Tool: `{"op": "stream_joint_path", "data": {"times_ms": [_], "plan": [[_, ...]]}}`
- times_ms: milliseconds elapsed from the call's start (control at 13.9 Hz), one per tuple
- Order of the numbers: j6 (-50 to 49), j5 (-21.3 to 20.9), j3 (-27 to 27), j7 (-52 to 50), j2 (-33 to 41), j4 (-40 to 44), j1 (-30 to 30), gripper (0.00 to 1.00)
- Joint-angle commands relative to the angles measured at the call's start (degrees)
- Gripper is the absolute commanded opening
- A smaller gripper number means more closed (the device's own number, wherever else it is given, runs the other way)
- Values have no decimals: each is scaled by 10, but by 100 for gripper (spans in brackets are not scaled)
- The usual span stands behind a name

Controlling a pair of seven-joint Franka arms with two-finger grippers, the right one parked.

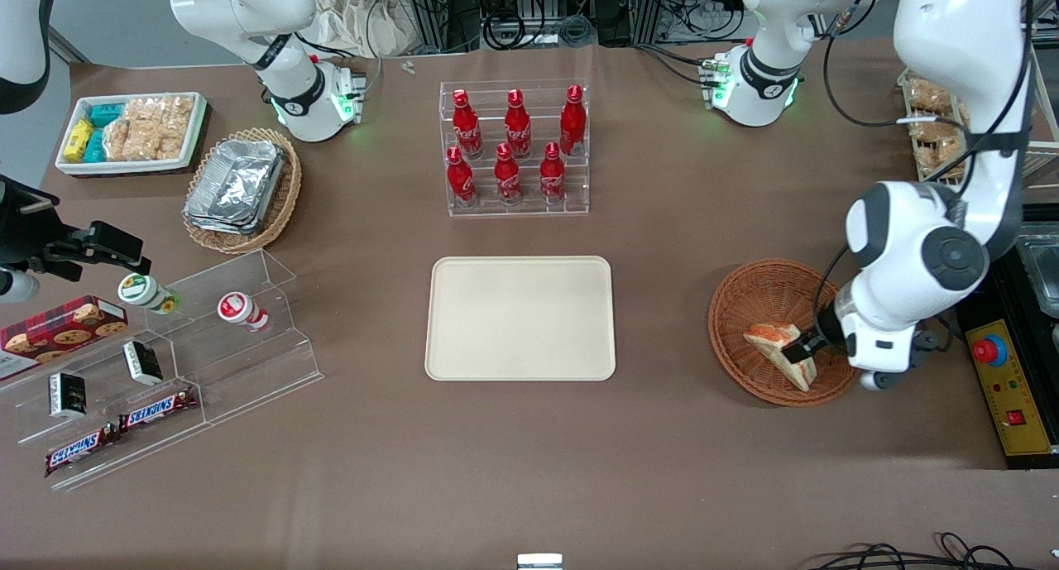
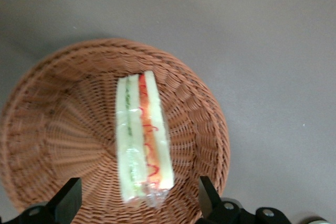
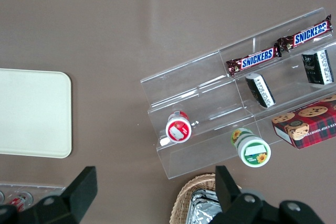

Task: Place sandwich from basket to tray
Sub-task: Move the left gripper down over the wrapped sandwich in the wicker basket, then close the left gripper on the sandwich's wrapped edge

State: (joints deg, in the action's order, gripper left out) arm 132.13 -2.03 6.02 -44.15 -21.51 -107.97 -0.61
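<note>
The beige tray (image 1: 519,318) lies bare at the table's middle, well apart from the round wicker basket (image 1: 745,305) at the working arm's end, where my gripper (image 1: 801,352) hangs low over the wrapped wedge sandwich (image 1: 773,337) lying in the bowl. From the wrist camera I see the fingers (image 2: 67,199) spread wide, astride the sandwich (image 2: 142,139) and not touching it. I judge the grasp comes next: I would descend centred, close gently across the bread faces so the wrap doesn't slip, then lift clear of the rim.

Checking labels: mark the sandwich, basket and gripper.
sandwich (image 2: 143,137), left wrist view, wrapped cut face.
basket (image 1: 736,305), front view, bare woven wall.
gripper (image 2: 139,203), left wrist view, open, midway between fingertips, over the basket.
</note>
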Motion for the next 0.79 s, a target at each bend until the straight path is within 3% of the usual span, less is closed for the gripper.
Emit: {"op": "stream_joint_path", "data": {"times_ms": [0, 722], "plan": [[15, -8, -1, -23, -11, -6, -4, 100], [14, -20, -4, -23, -33, -23, -3, 100]]}}
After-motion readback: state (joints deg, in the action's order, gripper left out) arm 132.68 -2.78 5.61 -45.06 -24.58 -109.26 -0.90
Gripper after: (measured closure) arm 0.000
